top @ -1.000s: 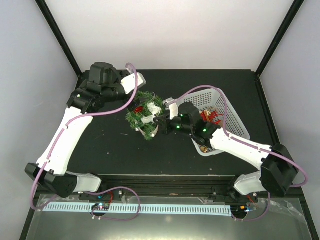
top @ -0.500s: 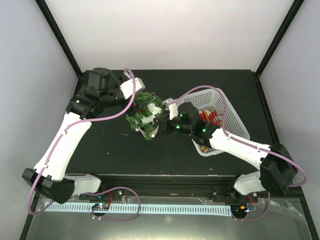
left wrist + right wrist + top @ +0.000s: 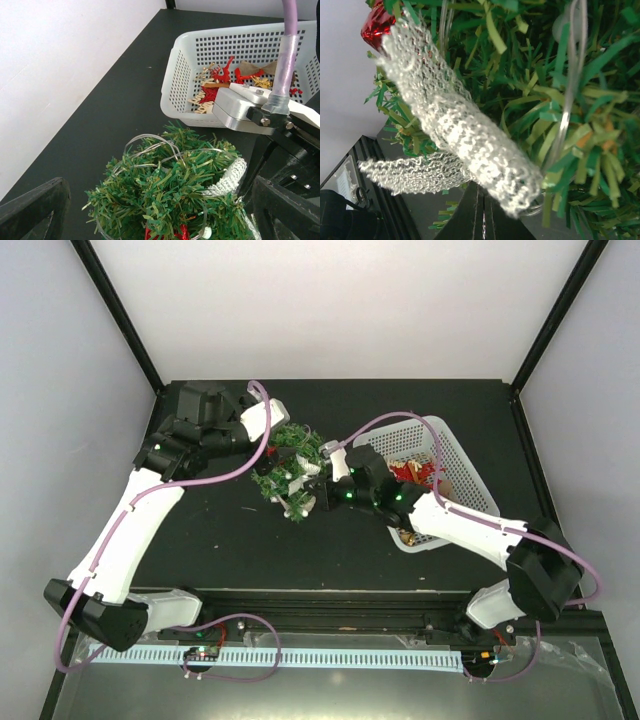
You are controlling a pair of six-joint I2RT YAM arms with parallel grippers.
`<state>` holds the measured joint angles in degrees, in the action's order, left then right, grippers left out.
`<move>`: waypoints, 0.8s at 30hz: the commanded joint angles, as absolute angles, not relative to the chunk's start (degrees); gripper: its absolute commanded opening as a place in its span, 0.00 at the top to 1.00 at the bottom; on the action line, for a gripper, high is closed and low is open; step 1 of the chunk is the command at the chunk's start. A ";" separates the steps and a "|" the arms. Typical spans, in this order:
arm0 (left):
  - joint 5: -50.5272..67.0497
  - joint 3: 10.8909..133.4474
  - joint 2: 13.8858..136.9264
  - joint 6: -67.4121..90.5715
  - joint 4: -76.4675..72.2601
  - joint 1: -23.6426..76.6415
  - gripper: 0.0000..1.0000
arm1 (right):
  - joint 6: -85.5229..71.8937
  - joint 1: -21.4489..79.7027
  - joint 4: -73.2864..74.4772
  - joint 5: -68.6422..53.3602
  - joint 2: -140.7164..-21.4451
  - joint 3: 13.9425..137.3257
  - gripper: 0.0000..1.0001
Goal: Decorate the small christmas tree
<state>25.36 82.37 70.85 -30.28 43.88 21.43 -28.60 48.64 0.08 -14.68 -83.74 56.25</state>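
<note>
The small christmas tree [image 3: 288, 470] stands mid-table, bushy green, wound with thin silver wire [image 3: 150, 145] and carrying a red ornament [image 3: 182, 234]. My left gripper [image 3: 280, 436] hangs open at the tree's far-left side; its black fingers [image 3: 30, 210] flank the tree [image 3: 170, 195] in the left wrist view without touching it. My right gripper [image 3: 318, 480] is at the tree's right side, shut on a white lace ribbon [image 3: 460, 130] that drapes over the branches [image 3: 555, 115]. The ribbon [image 3: 227, 182] also shows on the tree's right edge. The pot is hidden.
A white perforated basket [image 3: 470, 490] sits right of the tree, under my right arm, holding red, gold and tan ornaments [image 3: 220, 82]. White walls enclose the black table on the left, back and right. My right gripper's body [image 3: 240, 107] lies between tree and basket.
My left arm has hardly moved, keeping its open fingers around the top. The right gripper has shifted slightly down with the ribbon.
</note>
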 commanded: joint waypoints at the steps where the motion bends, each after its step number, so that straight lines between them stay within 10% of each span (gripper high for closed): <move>1: 26.06 82.12 69.62 -29.20 41.98 21.00 0.01 | -28.85 49.20 1.30 -14.16 -83.34 57.38 0.99; 8: 25.86 82.07 69.70 -29.27 41.67 20.96 0.01 | -28.66 49.14 3.56 -13.34 -79.97 58.23 0.96; 14: 26.08 82.34 69.86 -29.09 41.60 20.96 0.01 | -28.14 49.16 6.15 -11.72 -77.61 58.49 0.63; 24: 25.40 82.60 69.84 -29.33 41.91 21.00 0.01 | -28.08 49.18 7.77 -9.85 -77.13 58.21 0.56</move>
